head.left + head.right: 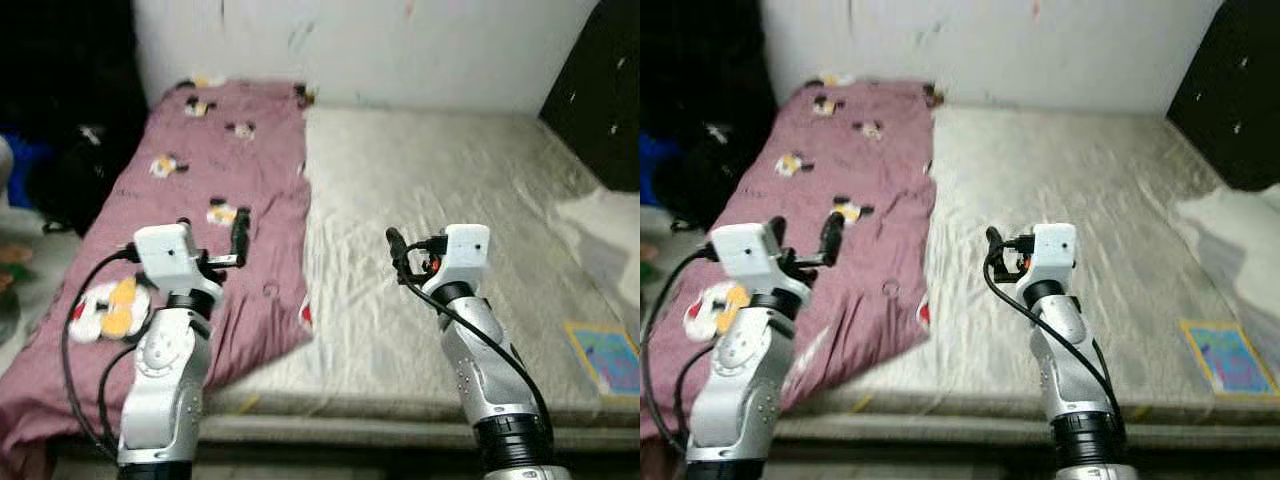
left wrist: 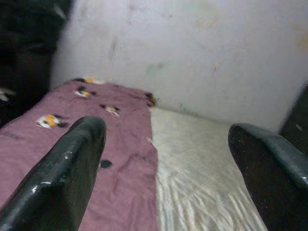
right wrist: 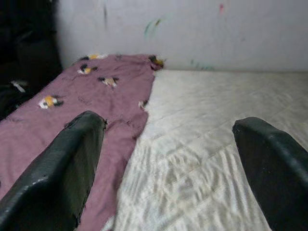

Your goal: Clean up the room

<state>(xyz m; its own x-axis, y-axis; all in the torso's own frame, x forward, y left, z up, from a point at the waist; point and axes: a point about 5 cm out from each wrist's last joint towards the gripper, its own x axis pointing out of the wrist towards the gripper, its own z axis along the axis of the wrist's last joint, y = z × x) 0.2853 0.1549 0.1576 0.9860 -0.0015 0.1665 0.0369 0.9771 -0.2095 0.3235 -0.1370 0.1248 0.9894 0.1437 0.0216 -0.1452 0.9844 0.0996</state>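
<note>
Left eye view: no readable writing.

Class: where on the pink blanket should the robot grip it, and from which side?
Grip the pink blanket at its inner edge, near the lower corner, coming from the bare mattress side. That edge lies loose and rumpled there, probably easy for the open left gripper to pinch.

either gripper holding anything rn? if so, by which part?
Nothing held. Left gripper and right gripper both hover open above the bed, with only the pink blanket and bare mattress visible between their fingers.
</note>
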